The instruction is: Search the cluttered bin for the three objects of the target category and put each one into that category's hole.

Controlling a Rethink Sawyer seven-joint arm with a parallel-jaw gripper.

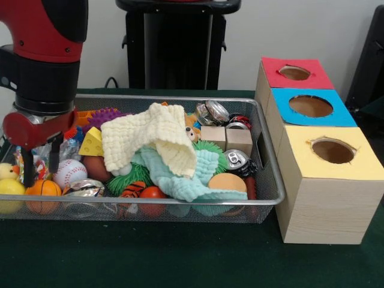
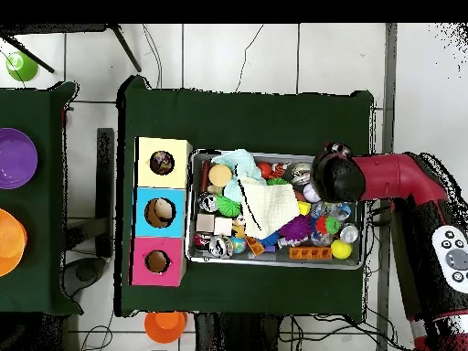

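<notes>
Hanging over the bin's (image 1: 264, 150) end farthest from the boxes (image 1: 327, 180), the pincer (image 1: 42, 159), empty though I cannot tell how wide, sits above a small orange basketball, likely hard, light, best gripped across its middle.

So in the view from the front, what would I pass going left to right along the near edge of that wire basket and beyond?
Yellow ball → small orange basketball → red ball → tan disc → basket's right rim → yellow-topped box.
</notes>
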